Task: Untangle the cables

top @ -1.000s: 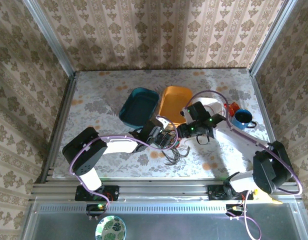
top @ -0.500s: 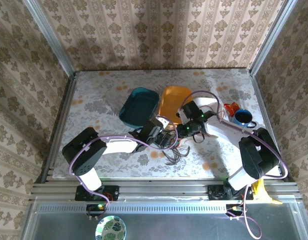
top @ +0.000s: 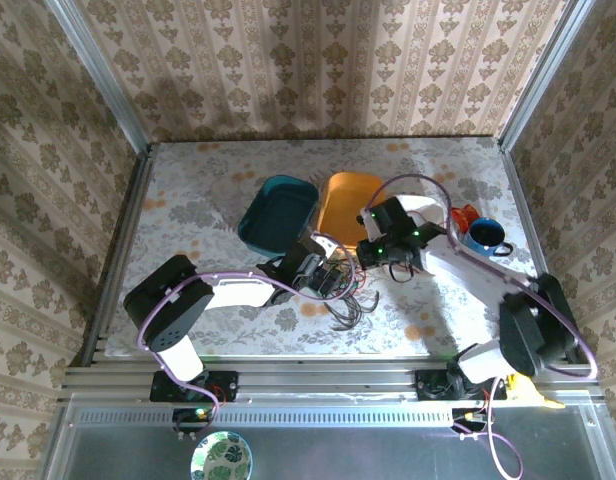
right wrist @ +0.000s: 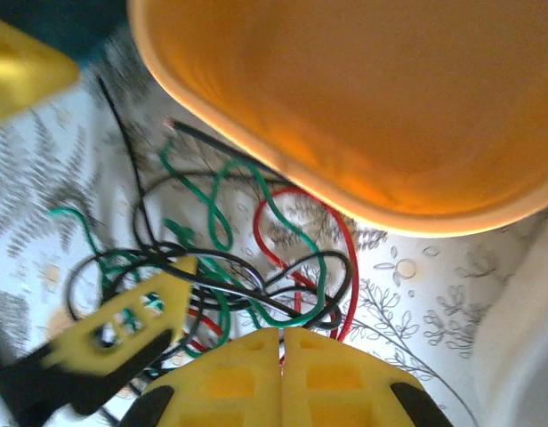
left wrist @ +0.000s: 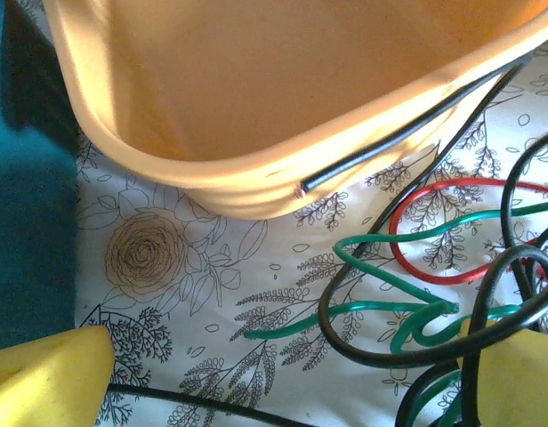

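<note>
Right gripper (right wrist: 280, 356), clenched at the frame's bottom centre; we cannot tell whether it pinches a strand. Our left gripper (left wrist: 287, 356) is spread around the cables (right wrist: 256, 289), knotted below the orange tray (left wrist: 256, 89), likely to anchor them

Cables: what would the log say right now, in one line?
cables tangled beside orange tub | left fingers open at tangle | right fingers shut at tangle | task not done
</note>
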